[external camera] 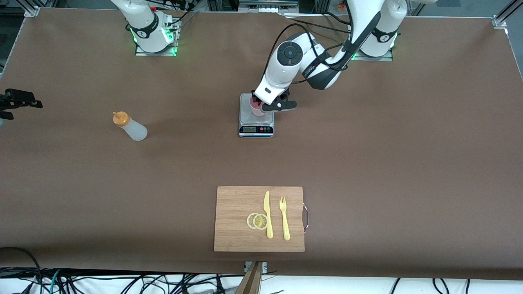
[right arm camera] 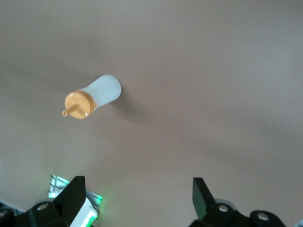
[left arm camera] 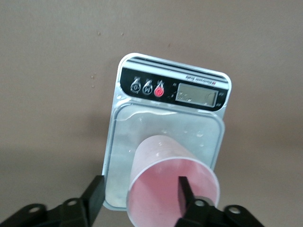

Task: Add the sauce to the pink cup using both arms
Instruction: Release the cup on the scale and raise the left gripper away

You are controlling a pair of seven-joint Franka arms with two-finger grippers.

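Note:
The pink cup (external camera: pixel 257 108) stands on a small kitchen scale (external camera: pixel 256 130) in the middle of the table. In the left wrist view the cup (left arm camera: pixel 158 156) is empty and sits on the scale's steel plate (left arm camera: pixel 142 127). My left gripper (external camera: pixel 266 104) is low over the cup and open (left arm camera: pixel 139 184). One finger (left arm camera: pixel 183 194) is inside the cup, the other (left arm camera: pixel 94 196) is outside with a gap to the cup wall. The sauce bottle (external camera: pixel 130 127) stands on the table toward the right arm's end. My right gripper (right arm camera: pixel 137 183) is open and empty, high above the table, with the bottle (right arm camera: pixel 97 97) below it.
A wooden cutting board (external camera: pixel 235 216) lies near the front camera with a yellow knife (external camera: pixel 267 214), a yellow fork (external camera: pixel 284 217) and two lemon slices (external camera: pixel 257 221). The black thing over the table edge at the right arm's end is my right gripper.

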